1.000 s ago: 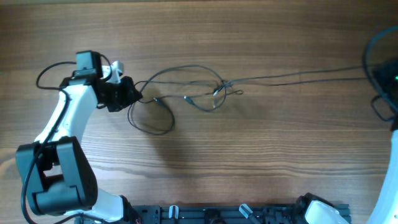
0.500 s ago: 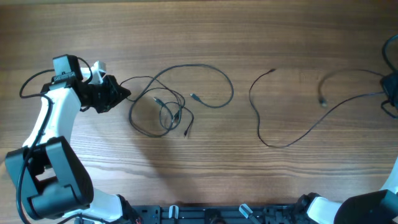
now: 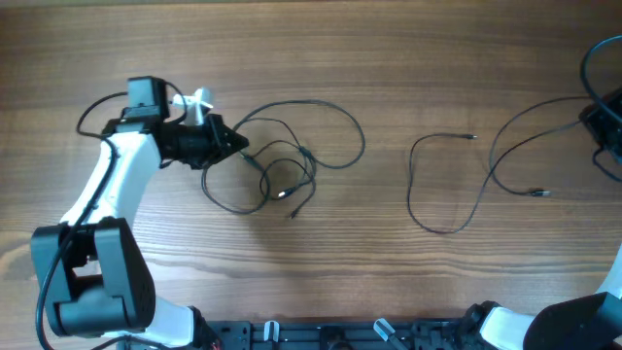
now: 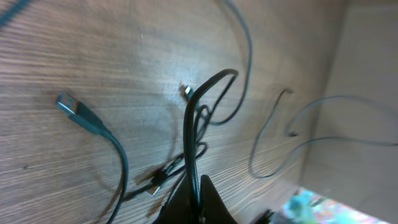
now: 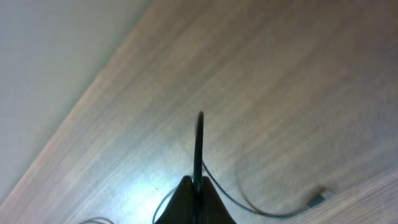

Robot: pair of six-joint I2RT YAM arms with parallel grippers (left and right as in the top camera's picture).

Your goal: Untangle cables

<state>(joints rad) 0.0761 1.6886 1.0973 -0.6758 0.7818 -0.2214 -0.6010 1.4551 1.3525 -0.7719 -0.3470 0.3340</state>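
The thin black cables lie in two groups. A looped bundle (image 3: pixel 282 167) sits left of centre. My left gripper (image 3: pixel 230 144) is at its left edge, shut on a strand that rises as a bent loop (image 4: pixel 198 118) from the jaws (image 4: pixel 198 208). Plug ends (image 4: pixel 72 106) lie on the wood around it. A separate cable (image 3: pixel 435 185) lies apart at the right, and its strands run to my right gripper (image 3: pixel 597 121) at the table's right edge. In the right wrist view the jaws (image 5: pixel 198 190) are shut on that cable (image 5: pixel 199 143), with a plug end (image 5: pixel 316 199) lying nearby.
The wooden table (image 3: pixel 321 58) carries only the cables. The left arm's white body (image 3: pixel 107 194) crosses the left side. A thicker black arm cable (image 3: pixel 593 68) loops at the far right. A dark rail (image 3: pixel 369 333) runs along the front edge.
The two cable groups, joined by a knot a second ago, now lie apart. My left gripper moved right toward the bundle. The right cable slackened and shifted right.
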